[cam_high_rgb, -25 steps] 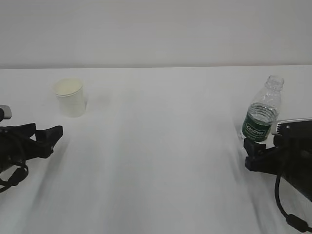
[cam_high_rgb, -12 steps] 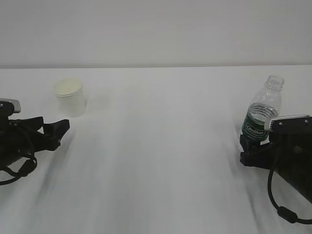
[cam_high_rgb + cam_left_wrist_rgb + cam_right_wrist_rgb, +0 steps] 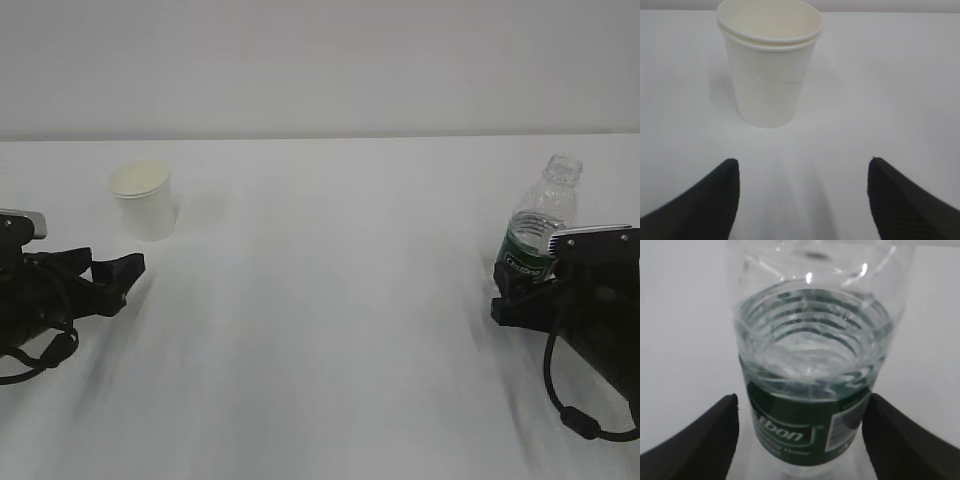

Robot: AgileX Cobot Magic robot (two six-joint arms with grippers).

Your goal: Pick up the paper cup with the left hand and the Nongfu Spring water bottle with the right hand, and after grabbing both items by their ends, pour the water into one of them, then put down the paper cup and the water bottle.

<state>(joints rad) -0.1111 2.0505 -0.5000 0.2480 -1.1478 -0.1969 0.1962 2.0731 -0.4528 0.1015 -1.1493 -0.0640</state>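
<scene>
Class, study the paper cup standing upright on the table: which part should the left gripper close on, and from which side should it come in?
Grip the paper cup on its side wall, about mid-height below the rolled rim, coming in level from the near side where the open left gripper already faces it. The cup stands upright and tapers toward its base, so a side pinch probably keeps its mouth free for pouring. It looks like two nested cups, so squeeze gently.
</scene>
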